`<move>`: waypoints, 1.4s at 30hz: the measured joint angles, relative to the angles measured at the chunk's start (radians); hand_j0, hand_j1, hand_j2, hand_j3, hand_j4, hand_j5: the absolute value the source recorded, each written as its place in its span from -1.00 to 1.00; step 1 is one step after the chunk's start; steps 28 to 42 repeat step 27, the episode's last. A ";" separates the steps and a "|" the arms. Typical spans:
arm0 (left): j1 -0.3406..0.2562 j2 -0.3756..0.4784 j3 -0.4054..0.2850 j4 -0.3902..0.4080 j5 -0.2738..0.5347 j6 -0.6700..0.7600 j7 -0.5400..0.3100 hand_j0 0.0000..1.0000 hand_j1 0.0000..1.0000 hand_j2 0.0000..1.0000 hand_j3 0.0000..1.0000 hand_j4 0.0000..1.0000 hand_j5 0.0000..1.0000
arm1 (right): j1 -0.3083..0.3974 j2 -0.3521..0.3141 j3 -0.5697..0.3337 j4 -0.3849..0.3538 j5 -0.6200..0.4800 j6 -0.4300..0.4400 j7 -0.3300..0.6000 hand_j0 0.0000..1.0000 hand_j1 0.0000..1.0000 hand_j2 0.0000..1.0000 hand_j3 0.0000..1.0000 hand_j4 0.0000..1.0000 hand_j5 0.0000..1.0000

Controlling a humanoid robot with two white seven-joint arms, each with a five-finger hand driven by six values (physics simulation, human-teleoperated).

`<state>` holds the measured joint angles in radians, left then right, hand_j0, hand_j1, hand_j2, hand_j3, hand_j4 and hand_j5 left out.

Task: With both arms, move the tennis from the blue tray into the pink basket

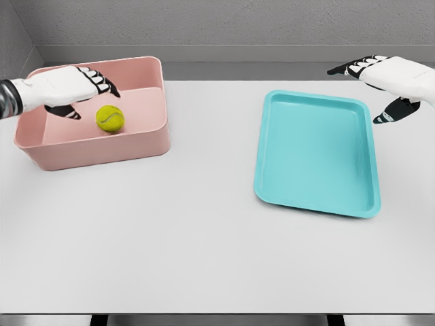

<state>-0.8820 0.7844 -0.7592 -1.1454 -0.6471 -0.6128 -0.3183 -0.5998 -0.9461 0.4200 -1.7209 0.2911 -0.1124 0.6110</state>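
The ball (109, 118) lies inside the basket (136, 146) at upper left of the frame, just below and right of the left hand (68, 88); that hand hovers over the basket, fingers spread, holding nothing; the right hand (391, 81), at upper right beside the tray (312, 163), is likewise loose and empty; the tray holds nothing, so the task looks done.

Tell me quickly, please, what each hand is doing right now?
Left hand: open, holding nothing, above the pink basket.
Right hand: open, holding nothing, beside the blue tray.
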 measured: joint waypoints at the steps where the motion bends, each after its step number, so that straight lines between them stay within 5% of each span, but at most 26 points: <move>1: -0.006 0.000 0.002 -0.001 0.011 0.000 0.001 1.00 1.00 1.00 1.00 1.00 1.00 | 0.000 0.000 0.000 0.000 0.000 0.000 0.000 1.00 1.00 1.00 1.00 1.00 1.00; 4: -0.021 0.004 0.008 -0.058 0.106 0.000 0.002 1.00 1.00 1.00 1.00 1.00 1.00 | 0.000 0.000 0.000 0.000 0.000 0.000 0.000 1.00 1.00 1.00 1.00 1.00 1.00; 8: -0.017 0.039 0.010 -0.241 0.247 0.000 0.002 1.00 1.00 1.00 1.00 1.00 1.00 | 0.000 -0.001 0.000 0.001 0.000 0.000 0.000 1.00 1.00 1.00 1.00 1.00 1.00; 12: 0.018 0.142 0.010 -0.433 0.349 0.000 0.002 1.00 1.00 1.00 1.00 1.00 1.00 | 0.000 -0.001 0.000 0.001 0.000 0.000 0.000 1.00 1.00 1.00 1.00 1.00 1.00; 17: 0.067 0.272 0.011 -0.559 0.441 0.000 0.004 1.00 1.00 1.00 1.00 1.00 1.00 | 0.000 -0.001 0.000 0.001 0.000 0.000 0.000 1.00 1.00 1.00 1.00 1.00 1.00; 42: 0.078 0.312 0.012 -0.603 0.462 0.000 0.001 1.00 1.00 1.00 1.00 1.00 1.00 | 0.000 -0.001 0.000 0.000 0.000 0.000 0.000 1.00 1.00 1.00 1.00 1.00 1.00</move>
